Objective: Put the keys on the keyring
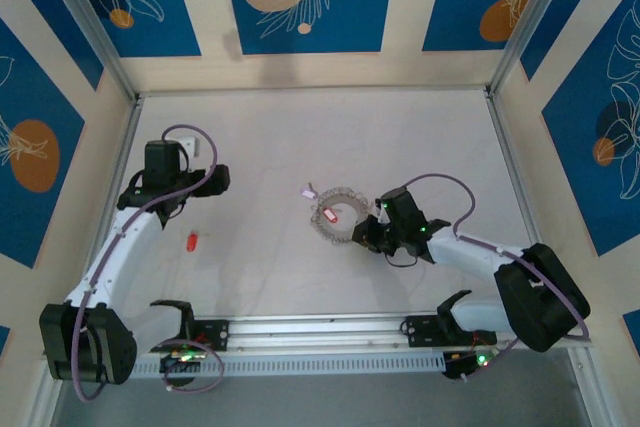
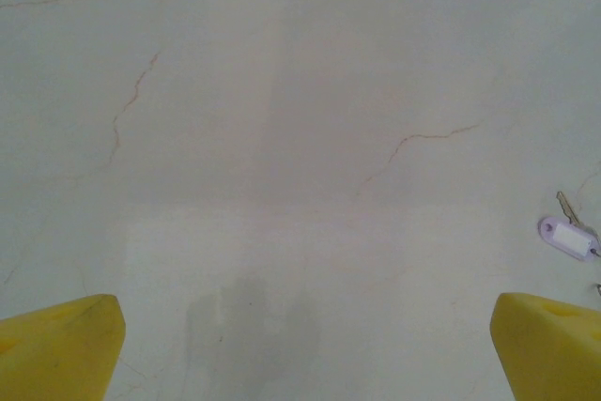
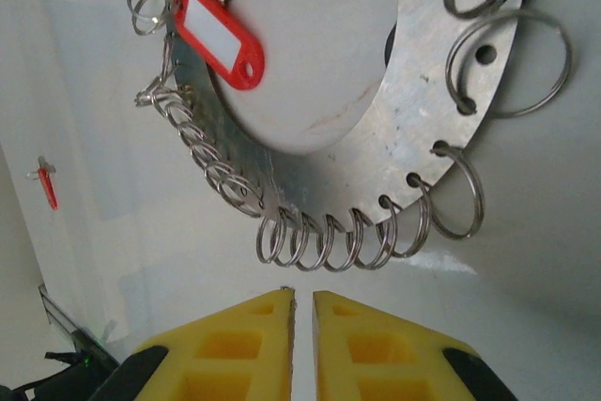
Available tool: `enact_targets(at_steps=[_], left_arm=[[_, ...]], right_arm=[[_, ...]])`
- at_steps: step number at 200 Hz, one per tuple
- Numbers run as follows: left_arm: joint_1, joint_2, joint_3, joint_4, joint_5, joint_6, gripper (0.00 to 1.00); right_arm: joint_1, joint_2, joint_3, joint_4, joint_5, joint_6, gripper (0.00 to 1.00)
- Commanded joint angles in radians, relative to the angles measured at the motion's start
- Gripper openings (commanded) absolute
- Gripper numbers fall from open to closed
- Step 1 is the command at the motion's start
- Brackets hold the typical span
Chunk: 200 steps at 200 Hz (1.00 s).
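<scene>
Right fingers (image 3: 366, 349) stand almost pressed together, pinching nothing, just short of the keyring (image 3: 451, 91), which lies flat near the middle of the table (image 1: 250, 137) with a red-tagged key (image 3: 218, 37) across its rim. Left fingers (image 2: 61, 345) are spread wide above bare table; a white-tagged key (image 2: 568, 238) lies nearby, and a loose red key (image 1: 191, 241) lies well apart from the keyring.

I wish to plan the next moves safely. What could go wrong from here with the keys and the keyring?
1. The right gripper, jaws almost together, sits just short of the keyring; advancing like this might push it instead of gripping it.
2. The loose red key lies flat on the table and is tiny; the open left gripper may fail to pinch it.
</scene>
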Motion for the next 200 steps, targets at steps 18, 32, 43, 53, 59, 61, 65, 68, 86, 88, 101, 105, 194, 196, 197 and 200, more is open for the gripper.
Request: enact_targets(at_steps=[18,32,43,53,59,61,65,68,86,88,101,105,194,196,197,200], left_arm=[[-0.009,-0.01,-0.014,0.018,-0.01,-0.015,1.0],[-0.008,-0.003,-0.007,0.012,0.001,-0.013,1.0],[-0.01,-0.001,0.002,-0.002,0.0,-0.01,1.0],[-0.011,-0.003,0.001,-0.004,-0.011,-0.011,1.0],[-0.012,-0.006,-0.005,0.003,-0.018,-0.012,1.0],[-0.012,-0.006,-0.007,0.004,-0.019,-0.014,1.0],[-0.012,-0.007,-0.009,0.008,-0.02,-0.014,1.0],[-0.012,-0.008,-0.011,0.009,-0.019,-0.014,1.0],[-0.012,-0.002,-0.001,0.0,-0.01,-0.008,1.0],[-0.012,-0.001,0.0,-0.001,-0.01,-0.007,1.0],[-0.012,-0.003,0.0,-0.001,-0.019,-0.007,1.0],[-0.012,-0.003,-0.002,0.004,-0.02,-0.009,1.0],[-0.012,0.009,0.008,-0.008,-0.011,-0.007,1.0],[-0.012,0.008,0.008,-0.007,-0.011,-0.009,1.0],[-0.011,0.008,0.007,-0.005,-0.012,-0.009,1.0],[-0.012,0.006,0.005,-0.003,-0.014,-0.01,1.0]], right_arm=[[-0.016,0.023,0.056,-0.008,0.054,-0.011,0.17],[-0.028,0.053,0.044,0.023,0.041,-0.006,0.2],[-0.031,0.08,0.033,0.055,0.028,-0.005,0.25],[-0.031,0.098,0.03,0.059,0.022,-0.006,0.26],[-0.033,0.107,0.028,0.059,0.019,-0.006,0.26],[-0.034,0.11,0.026,0.059,0.019,-0.006,0.27],[-0.033,0.112,0.024,0.059,0.019,-0.005,0.27],[-0.033,0.116,0.02,0.063,0.021,-0.001,0.27],[-0.036,0.125,-0.005,0.092,0.018,0.008,0.27],[-0.037,0.125,-0.005,0.092,0.017,0.007,0.27],[-0.04,0.127,0.008,0.07,0.01,-0.006,0.27],[-0.039,0.126,0.014,0.056,0.011,-0.01,0.27],[-0.009,0.121,0.051,-0.079,0.058,-0.021,0.34],[-0.007,0.122,0.053,-0.082,0.058,-0.021,0.34],[-0.007,0.121,0.054,-0.083,0.059,-0.021,0.34],[-0.006,0.122,0.056,-0.088,0.059,-0.021,0.34]])
